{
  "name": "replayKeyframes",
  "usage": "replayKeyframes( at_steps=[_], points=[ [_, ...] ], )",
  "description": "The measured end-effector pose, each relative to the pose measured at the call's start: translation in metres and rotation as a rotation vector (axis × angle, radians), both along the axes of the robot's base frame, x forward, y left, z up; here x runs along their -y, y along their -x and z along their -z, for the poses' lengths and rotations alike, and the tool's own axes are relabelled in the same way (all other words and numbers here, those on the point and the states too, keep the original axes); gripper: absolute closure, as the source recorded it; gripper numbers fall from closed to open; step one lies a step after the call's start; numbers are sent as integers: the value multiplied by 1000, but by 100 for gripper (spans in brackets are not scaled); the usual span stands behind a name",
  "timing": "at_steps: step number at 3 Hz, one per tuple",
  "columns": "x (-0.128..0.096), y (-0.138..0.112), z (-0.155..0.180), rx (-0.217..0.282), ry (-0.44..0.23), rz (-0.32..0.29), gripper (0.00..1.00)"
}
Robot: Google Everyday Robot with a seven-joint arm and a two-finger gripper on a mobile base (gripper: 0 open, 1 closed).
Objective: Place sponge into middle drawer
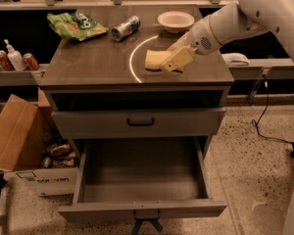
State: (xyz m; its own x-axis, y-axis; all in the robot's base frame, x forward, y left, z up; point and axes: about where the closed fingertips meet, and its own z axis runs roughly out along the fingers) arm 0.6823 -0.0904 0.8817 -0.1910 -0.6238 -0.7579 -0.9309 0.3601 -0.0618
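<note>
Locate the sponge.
In the camera view, the sponge is in the gripper at the right side of the cabinet top, in front of the white bowl.

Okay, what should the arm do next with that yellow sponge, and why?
Probably carry it forward past the dark countertop edge: the gripper seems to hold the pale-yellow rectangular sponge over it, while the open grey middle drawer sits lower, in front.
</note>
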Motion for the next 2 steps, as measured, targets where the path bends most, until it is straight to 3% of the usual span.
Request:
replayKeyframes(
  at_steps=[1,2],
  points=[
    [11,20,9,4,-18,19,100],
    [28,70,32,17,-11,69,100]
  ],
)
